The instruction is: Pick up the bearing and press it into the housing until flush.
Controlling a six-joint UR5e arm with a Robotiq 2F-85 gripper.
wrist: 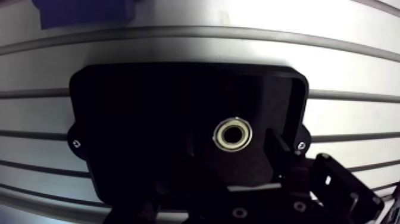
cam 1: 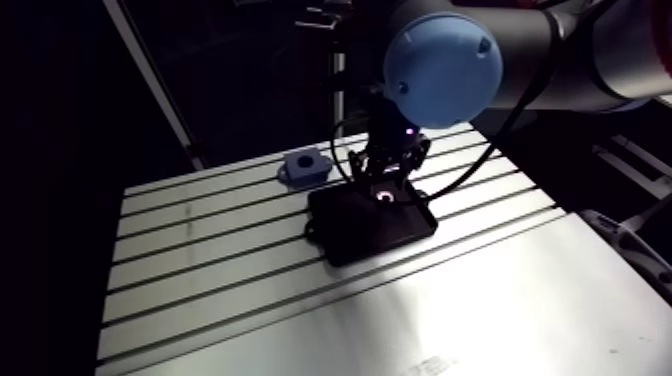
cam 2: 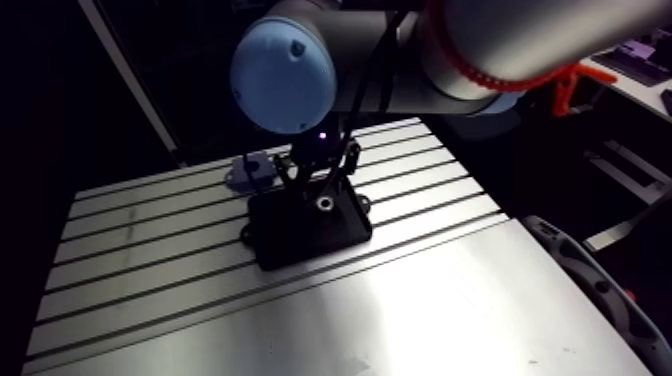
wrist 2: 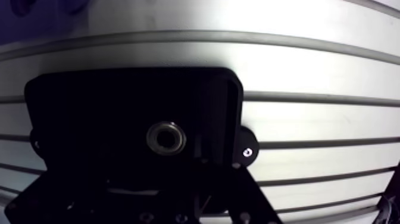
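- Bearing [wrist: 233,134]: a small metal ring with a pale, shiny outer race and a dark bore. It lies flat on the floor of a black tray [wrist: 137,113], towards one end wall.
- Black tray: a shallow, matt rectangle with rounded corners and a low raised rim. Small ears stick out from its sides, each with a bright screw head. Apart from the bearing, its dark floor shows nothing I can make out.
- Gripper [cam 1: 388,189]: it hangs straight down over the tray, dark and angular, with its linkages splayed. In the wrist view the fingers [wrist: 278,152] stand apart on either side of the bearing. The whole outline of the ring is visible between them, so the jaws are spread and are not clamping anything.
- Blue block [cam 1: 305,166]: a chunky, matt piece with a round opening in its top. It stands on the table just beyond the tray's far end and is separate from the tray.
- Table [cam 1: 200,250]: brushed aluminium with a dull sheen, crossed by long parallel dark slots. The tray sits across several of them, and the near part is a smooth, unslotted plate.
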